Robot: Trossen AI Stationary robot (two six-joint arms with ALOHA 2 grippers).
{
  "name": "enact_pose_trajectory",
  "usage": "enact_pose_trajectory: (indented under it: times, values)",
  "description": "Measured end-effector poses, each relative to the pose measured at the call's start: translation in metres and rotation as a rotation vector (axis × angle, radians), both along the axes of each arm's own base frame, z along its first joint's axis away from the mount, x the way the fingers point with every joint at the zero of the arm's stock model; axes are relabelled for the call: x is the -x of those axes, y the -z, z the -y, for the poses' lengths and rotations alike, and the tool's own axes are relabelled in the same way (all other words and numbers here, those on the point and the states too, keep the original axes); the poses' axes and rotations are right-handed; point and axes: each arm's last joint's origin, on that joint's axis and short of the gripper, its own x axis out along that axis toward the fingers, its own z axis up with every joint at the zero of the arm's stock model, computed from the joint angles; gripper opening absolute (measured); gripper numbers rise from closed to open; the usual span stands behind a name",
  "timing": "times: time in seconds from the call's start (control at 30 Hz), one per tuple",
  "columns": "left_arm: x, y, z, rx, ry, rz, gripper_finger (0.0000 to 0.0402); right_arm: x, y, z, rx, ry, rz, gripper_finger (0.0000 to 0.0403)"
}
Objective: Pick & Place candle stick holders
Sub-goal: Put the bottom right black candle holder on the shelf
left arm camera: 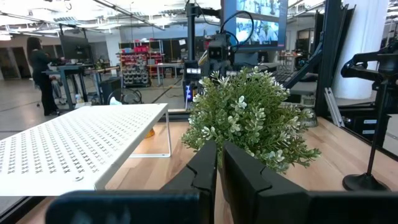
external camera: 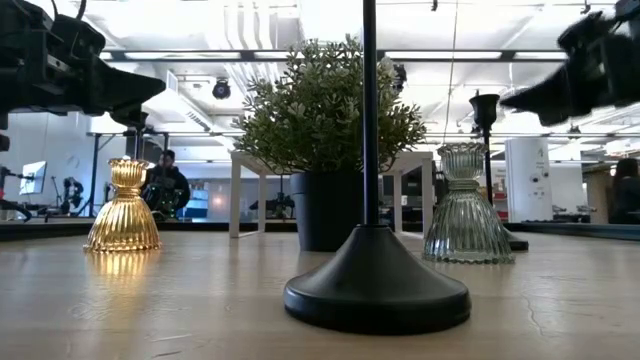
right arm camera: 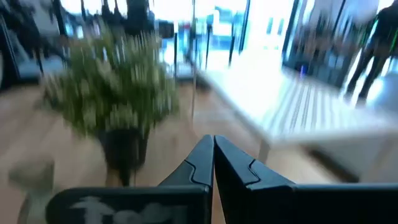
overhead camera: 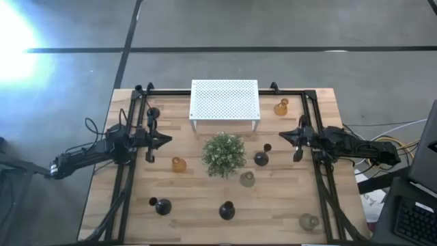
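Two arms are at the table's flanks, facing inward, the left still, the right moving. Left gripper [overhead camera: 162,140] at nine o'clock of the plant [overhead camera: 224,154], fingers pinched almost together, holding nothing; its wrist view shows only a thin slit between the fingers [left arm camera: 202,171]. Right gripper [overhead camera: 285,136] at three o'clock of the plant, fingers pressed together, empty.

White perforated stand [overhead camera: 224,101] at twelve o'clock on the wooden table [overhead camera: 205,198], just beyond the plant.

Candle stick holders lie scattered, all untouched:
- amber holder [overhead camera: 179,165], nine o'clock of the plant, near it, upright; low view shows it ribbed and glowing [external camera: 122,208].
- second amber holder [overhead camera: 281,106], two o'clock, just beside the stand's right edge.
- dark holder [overhead camera: 261,159], three o'clock of the plant, with its cup top showing [overhead camera: 267,147] just beyond its base.
- clear-grey holder [overhead camera: 247,179], four o'clock, near the plant; upright in the low view [external camera: 467,208].
- black holder [overhead camera: 227,210], six o'clock, well apart from the plant.
- black holder with its cup top showing beside its base, seven o'clock.
- clear-grey holder [overhead camera: 308,221], five o'clock, near the table's corner.
- tall black stem on round base [external camera: 372,250], closest to the low camera.

Person stands in the room behind [left arm camera: 42,71].
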Motion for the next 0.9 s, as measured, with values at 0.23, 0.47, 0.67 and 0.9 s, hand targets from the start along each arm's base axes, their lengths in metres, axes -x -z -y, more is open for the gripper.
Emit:
enact_pose_trajectory:
  times: [0.23, 0.47, 0.67, 0.9]
  values:
    - [0.0, 0.0, 0.0, 0.0, 0.0, 0.0, 0.003, 0.008, -0.042, -0.001, -0.117, -0.034, 0.486, 0.0008]
    - [0.0, 0.0, 0.0, 0.0, 0.0, 0.0, 0.003, 0.019, -0.063, -0.001, 0.045, 0.0, 0.7, 0.0008]
    - [0.0, 0.0, 0.0, 0.0, 0.0, 0.0, 0.003, 0.015, -0.068, -0.001, 0.271, 0.079, 0.633, 0.0008]
    - [0.0, 0.0, 0.0, 0.0, 0.0, 0.0, 0.003, 0.008, -0.079, 0.004, 0.246, 0.226, 0.582, 0.0008]
